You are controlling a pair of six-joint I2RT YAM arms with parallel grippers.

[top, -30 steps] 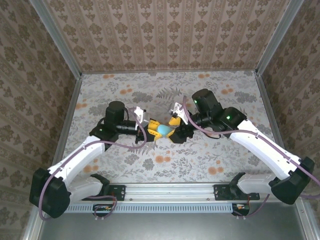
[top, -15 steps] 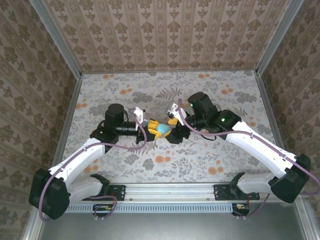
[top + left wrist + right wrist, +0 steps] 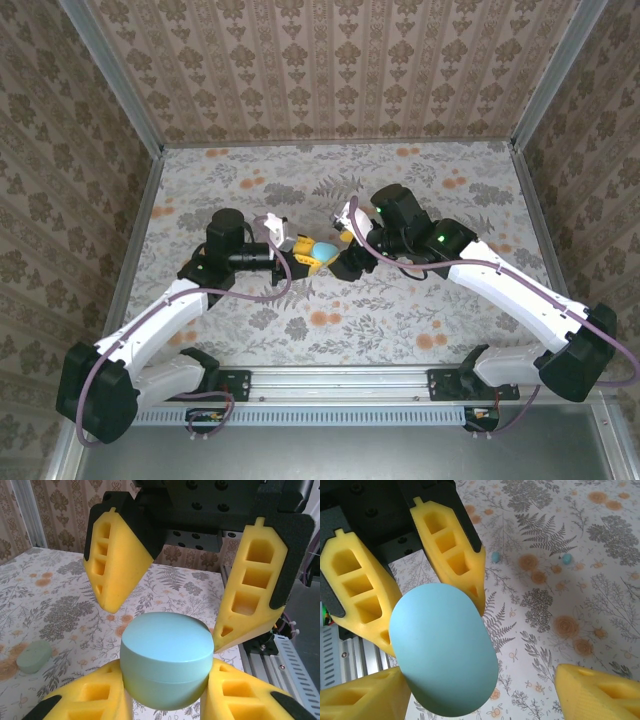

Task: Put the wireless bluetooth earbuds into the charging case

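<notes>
Case (image 3: 165,667) inside left claw (image 3: 303,251) grip

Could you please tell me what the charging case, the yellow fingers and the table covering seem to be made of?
Charging case: likely hard plastic, pale blue, smooth matte shell with a lid seam.
Left end effector fingers: probably moulded or printed yellow plastic, with open cut-out pockets.
Table covering: seemingly a printed floral sheet, flat; paper or vinyl, cannot tell.

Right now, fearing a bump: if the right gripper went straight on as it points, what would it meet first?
Likely the light blue charging case, held in the left gripper; the right gripper stands open, facing it.
</notes>
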